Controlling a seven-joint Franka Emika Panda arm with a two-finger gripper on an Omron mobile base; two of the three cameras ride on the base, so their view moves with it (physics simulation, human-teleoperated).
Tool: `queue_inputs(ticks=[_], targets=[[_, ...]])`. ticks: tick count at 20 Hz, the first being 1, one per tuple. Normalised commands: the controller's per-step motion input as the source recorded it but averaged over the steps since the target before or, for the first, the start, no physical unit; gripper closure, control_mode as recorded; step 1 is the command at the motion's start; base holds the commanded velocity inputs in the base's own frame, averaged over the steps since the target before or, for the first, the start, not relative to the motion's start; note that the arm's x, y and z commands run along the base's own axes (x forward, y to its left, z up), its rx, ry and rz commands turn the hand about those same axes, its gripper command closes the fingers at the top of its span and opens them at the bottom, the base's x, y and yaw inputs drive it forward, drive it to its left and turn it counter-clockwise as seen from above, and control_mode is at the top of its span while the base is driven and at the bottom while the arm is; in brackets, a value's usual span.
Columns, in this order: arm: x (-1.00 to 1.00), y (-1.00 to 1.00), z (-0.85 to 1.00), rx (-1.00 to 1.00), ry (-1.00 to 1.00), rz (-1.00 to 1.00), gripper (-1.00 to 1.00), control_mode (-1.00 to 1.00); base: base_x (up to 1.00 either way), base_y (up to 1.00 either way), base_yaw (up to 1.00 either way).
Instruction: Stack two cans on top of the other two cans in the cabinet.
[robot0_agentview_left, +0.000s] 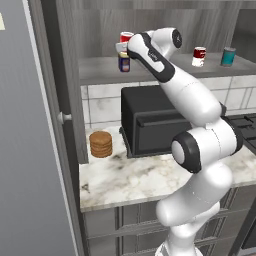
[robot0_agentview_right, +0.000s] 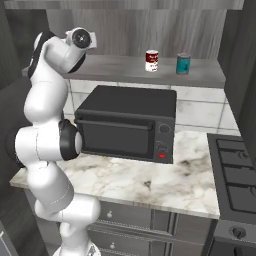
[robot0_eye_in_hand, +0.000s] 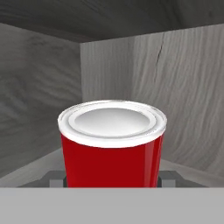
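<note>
Cans were spread along the open shelf of the grey wood-grain cabinet. In the left base view the arm reached up to the shelf's left part, and the plain red can was just above the dark blue can with the yellow label, not yet set down on it, though the arm hid part of both. The gripper was beside them, mostly hidden behind the wrist.

In the hand view the plain red can sat close and upright, its pale rim and grey lid facing up. Grey finger parts showed on either side of its base, so the gripper appeared closed on the can, although actual contact could not be confirmed from that angle. Behind it were the cabinet's back wall and side wall.

Farther right on the shelf, the red can with a white band stood upright, and the teal can stood near it, apart from it; both also showed in the right base view.

Below the shelf a black microwave-like box sat on the marble counter. A stack of brown cookies stood left of it, and a stove lay at the counter's right end.
</note>
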Motion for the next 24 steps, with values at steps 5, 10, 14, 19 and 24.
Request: queue_inputs(ticks=[5, 10, 14, 19, 24], targets=[[0.01, 0.07, 0.05, -0.03, 0.05, 0.0, 1.0, -1.0, 0.0, 0.0, 0.0], [0.0, 0.04, -0.02, -0.03, 0.04, 0.0, 1.0, -1.0, 0.0, 0.0, 0.0], [0.0, 0.01, -0.09, -0.01, 0.0, 0.0, 1.0, -1.0, 0.0, 0.0, 0.0], [0.01, 0.0, -0.14, 0.0, 0.0, 0.0, -1.0, -1.0, 0.0, 0.0, 0.0], [0.02, 0.0, -0.1, 0.0, 0.0, 0.0, -1.0, -1.0, 0.0, 0.0, 0.0]])
